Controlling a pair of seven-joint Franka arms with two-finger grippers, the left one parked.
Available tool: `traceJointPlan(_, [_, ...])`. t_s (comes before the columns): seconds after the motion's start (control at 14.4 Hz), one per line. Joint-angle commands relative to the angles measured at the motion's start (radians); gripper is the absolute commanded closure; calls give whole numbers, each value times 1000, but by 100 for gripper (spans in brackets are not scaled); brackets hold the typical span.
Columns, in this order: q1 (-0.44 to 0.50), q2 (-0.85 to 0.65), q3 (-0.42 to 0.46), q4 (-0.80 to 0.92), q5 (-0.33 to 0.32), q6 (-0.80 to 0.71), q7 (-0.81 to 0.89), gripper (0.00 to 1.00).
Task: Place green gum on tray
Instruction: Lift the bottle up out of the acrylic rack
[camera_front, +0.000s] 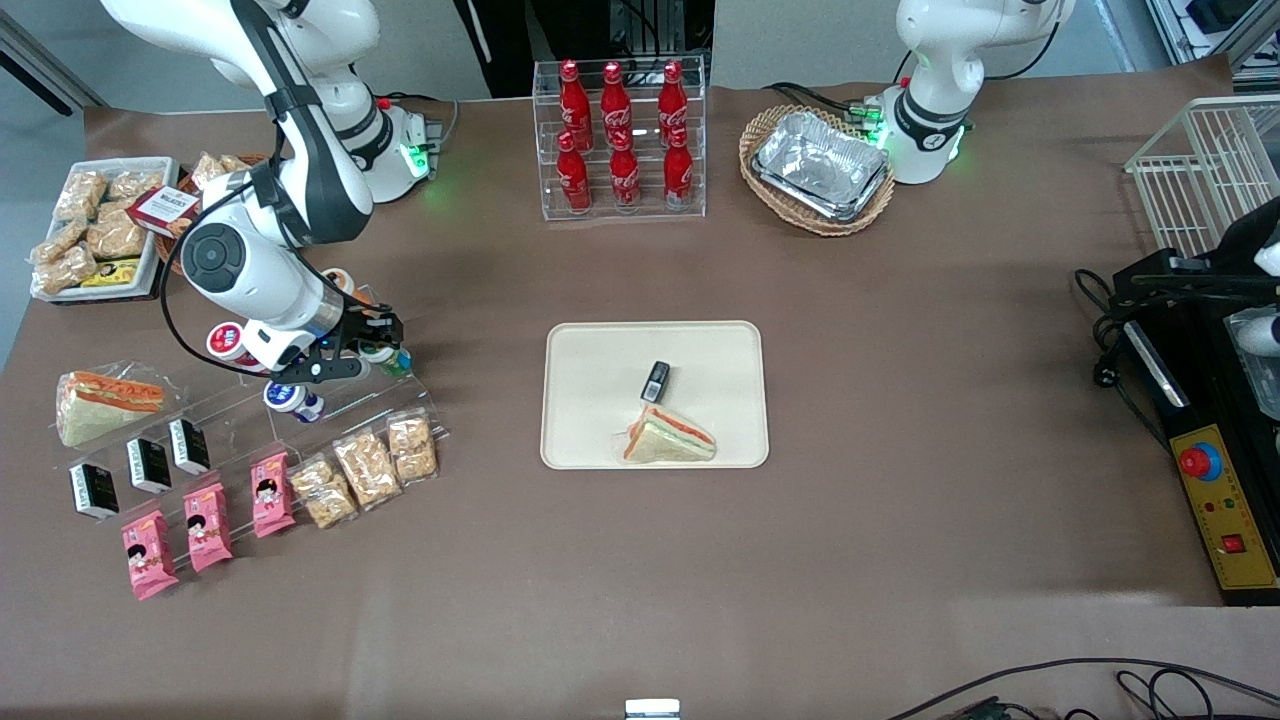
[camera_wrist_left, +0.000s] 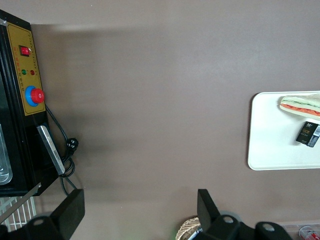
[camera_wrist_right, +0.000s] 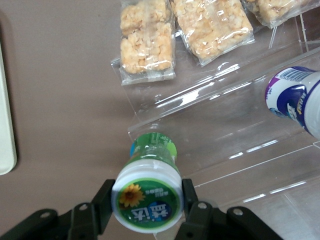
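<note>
At the left of the front view the gripper (camera_front: 378, 347) is closing on the green gum (camera_wrist_right: 148, 197) over the clear stepped rack (camera_front: 330, 405) (grasp not yet made), so next comes gripping, lifting and carrying it to the tray (camera_front: 590, 375) at centre frame.

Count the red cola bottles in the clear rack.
6 red cola bottles stand in the clear acrylic rack: three on its upper step, three on the lower. None looks hidden. The gripper, elsewhere, is closing on the green gum.
</note>
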Motion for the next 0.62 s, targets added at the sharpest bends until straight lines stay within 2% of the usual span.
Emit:
traceJointPlan(0.0, [-6,-17,-1,9,-16,-17,-24,71])
traceJointPlan(0.14, [-11,-20,-13,45,-16,-54,-44,72])
traceJointPlan(0.56, [-37,-15,-19,409,-17,-571,-48,71])
